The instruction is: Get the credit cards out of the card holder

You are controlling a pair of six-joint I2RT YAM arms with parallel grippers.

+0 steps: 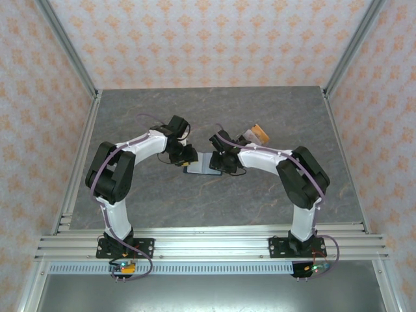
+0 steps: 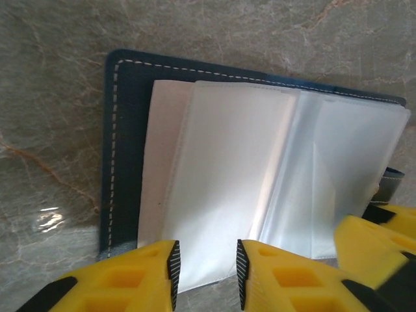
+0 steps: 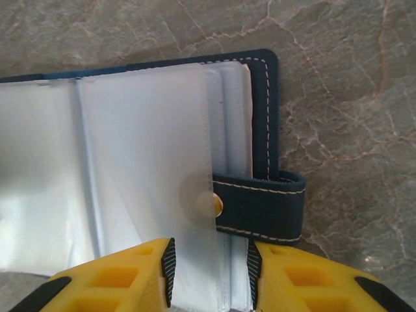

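The card holder (image 1: 200, 165) lies opened flat at about the middle of the desk (image 1: 162, 201), its navy cover down and its clear sleeves (image 2: 247, 169) fanned upward. In the left wrist view the cover (image 2: 123, 130) shows a line of white stitching along its edge. A pale leaf (image 2: 162, 162) lies under the sleeves there; I cannot tell whether it is a card. In the right wrist view the closure tab (image 3: 260, 208) sticks out from the holder's stitched edge (image 3: 263, 97), and a metal snap (image 3: 216, 206) sits at its inner end, just under a sleeve (image 3: 143, 143).

The left pincer (image 2: 206, 273) is at one end of the holder, released, its jaws parted on either side of a sleeve's edge. The right pincer (image 3: 211, 273) is at the tab end, also released, with sleeve edges in the gap between its jaws. From above, the left pincer (image 1: 186, 156) and right pincer (image 1: 220, 162) face each other across the holder.

The credit cards (image 1: 257, 134), with an orange-brown one on top, lie on the desk toward its far edge, right of the holder and just behind the right arm.
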